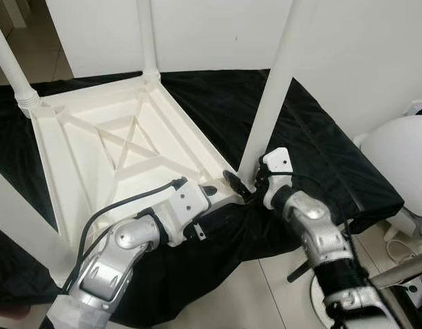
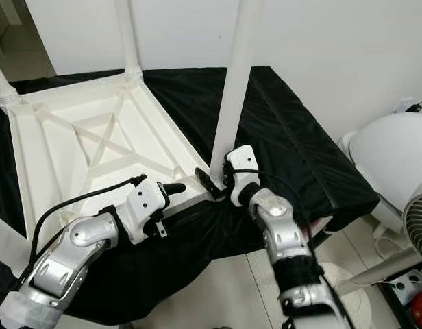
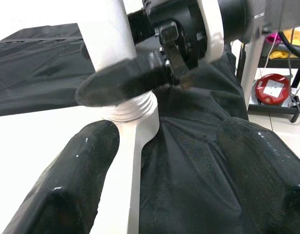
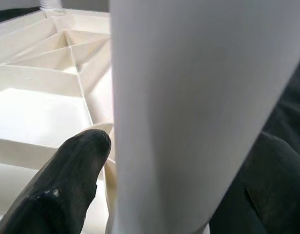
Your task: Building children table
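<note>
The white children's table (image 1: 81,147) lies upside down on a black cloth (image 1: 320,137), its ribbed underside facing up. Its near right leg (image 1: 272,89) stands upright, screwed in at the corner by a threaded collar (image 3: 133,105). My right gripper (image 1: 245,181) is open around this leg just above its base; one finger (image 4: 67,185) is on each side of it. My left gripper (image 1: 211,192) is open at the same corner, its fingers (image 3: 77,175) wide apart over the table's edge and the cloth.
Two more legs rise at the back corner (image 1: 148,34) and the far left corner (image 1: 9,62). A white wall stands behind. A rounded white appliance (image 2: 396,157) sits on the floor to the right, with a red object (image 3: 271,87) near a stand.
</note>
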`<state>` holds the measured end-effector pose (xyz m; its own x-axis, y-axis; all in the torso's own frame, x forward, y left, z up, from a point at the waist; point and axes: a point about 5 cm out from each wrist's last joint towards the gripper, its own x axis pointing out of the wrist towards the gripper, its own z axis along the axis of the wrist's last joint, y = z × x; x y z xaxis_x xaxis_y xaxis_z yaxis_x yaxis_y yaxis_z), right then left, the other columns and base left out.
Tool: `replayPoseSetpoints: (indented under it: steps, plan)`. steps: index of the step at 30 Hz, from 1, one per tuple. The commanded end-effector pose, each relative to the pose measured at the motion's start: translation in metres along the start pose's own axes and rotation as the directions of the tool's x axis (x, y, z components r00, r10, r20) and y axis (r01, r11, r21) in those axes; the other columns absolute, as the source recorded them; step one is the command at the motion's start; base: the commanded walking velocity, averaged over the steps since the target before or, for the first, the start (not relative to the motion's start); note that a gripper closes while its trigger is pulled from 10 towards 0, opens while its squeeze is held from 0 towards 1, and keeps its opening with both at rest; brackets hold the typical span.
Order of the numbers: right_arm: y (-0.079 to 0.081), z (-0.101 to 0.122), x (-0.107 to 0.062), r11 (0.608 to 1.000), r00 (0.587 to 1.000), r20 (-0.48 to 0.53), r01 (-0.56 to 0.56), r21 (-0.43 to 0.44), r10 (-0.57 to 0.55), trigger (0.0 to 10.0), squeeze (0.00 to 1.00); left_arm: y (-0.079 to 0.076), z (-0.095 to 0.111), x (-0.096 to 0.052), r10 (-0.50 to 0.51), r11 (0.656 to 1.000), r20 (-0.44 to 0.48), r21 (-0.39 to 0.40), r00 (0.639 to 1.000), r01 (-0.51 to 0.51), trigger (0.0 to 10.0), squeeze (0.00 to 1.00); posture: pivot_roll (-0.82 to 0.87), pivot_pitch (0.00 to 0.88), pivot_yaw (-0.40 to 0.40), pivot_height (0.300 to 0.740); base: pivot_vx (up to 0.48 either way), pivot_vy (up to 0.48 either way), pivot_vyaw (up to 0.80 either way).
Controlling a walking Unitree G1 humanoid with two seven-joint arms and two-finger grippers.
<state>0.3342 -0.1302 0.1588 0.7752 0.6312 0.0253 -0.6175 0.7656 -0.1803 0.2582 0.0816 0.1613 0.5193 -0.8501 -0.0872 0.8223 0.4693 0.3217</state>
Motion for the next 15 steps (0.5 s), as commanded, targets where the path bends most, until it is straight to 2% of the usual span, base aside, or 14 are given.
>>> replayPoseSetpoints:
  steps: [1, 2, 3, 6, 7, 15]
  plan:
    - [0.002, -0.003, 0.0, 1.0, 1.0, -0.004, -0.024, 0.011, 0.024, 10.0, 0.0, -0.001, -0.001, 0.0, -0.017, 1.0, 0.001, -0.01, 1.0, 0.017, 10.0, 0.0, 0.08, 0.045, -0.032, 0.74, 0.0, 0.0, 0.0]
    - [0.001, -0.003, -0.001, 0.999, 1.0, -0.004, -0.029, 0.013, 0.029, 10.0, 0.0, -0.001, -0.001, 0.0, -0.017, 1.0, 0.001, -0.01, 1.0, 0.017, 10.0, 0.0, 0.08, 0.045, -0.032, 0.74, 0.0, 0.0, 0.0]
    - [-0.002, -0.007, -0.002, 0.998, 0.998, -0.029, -0.056, -0.002, 0.056, 4.6, 0.0, -0.001, -0.001, 0.0, -0.015, 1.0, 0.002, -0.011, 1.0, 0.015, 10.0, 0.0, 0.08, 0.052, -0.035, 0.74, 0.0, 0.0, 0.0]
    - [-0.005, -0.009, -0.003, 0.996, 0.995, -0.047, -0.086, -0.012, 0.085, 4.6, 0.0, -0.001, 0.0, 0.0, -0.014, 1.0, 0.003, -0.012, 1.0, 0.014, 10.0, 0.0, 0.08, 0.052, -0.035, 0.74, 0.0, 0.0, 0.0]
    - [-0.008, -0.012, -0.005, 0.994, 0.992, -0.067, -0.11, -0.011, 0.109, 0.0, 0.0, -0.001, -0.001, 0.0, -0.012, 1.0, 0.002, -0.013, 1.0, 0.012, 10.0, 0.0, 0.09, 0.055, -0.036, 0.74, 0.0, 0.0, 0.0]
    - [-0.015, -0.021, -0.011, 0.993, 0.988, -0.093, -0.12, 0.022, 0.122, 0.0, 0.0, -0.002, -0.002, 0.0, 0.001, 1.0, -0.001, -0.018, 1.0, -0.001, 10.0, 0.0, 0.08, 0.065, -0.037, 0.74, 0.0, 0.0, 0.0]
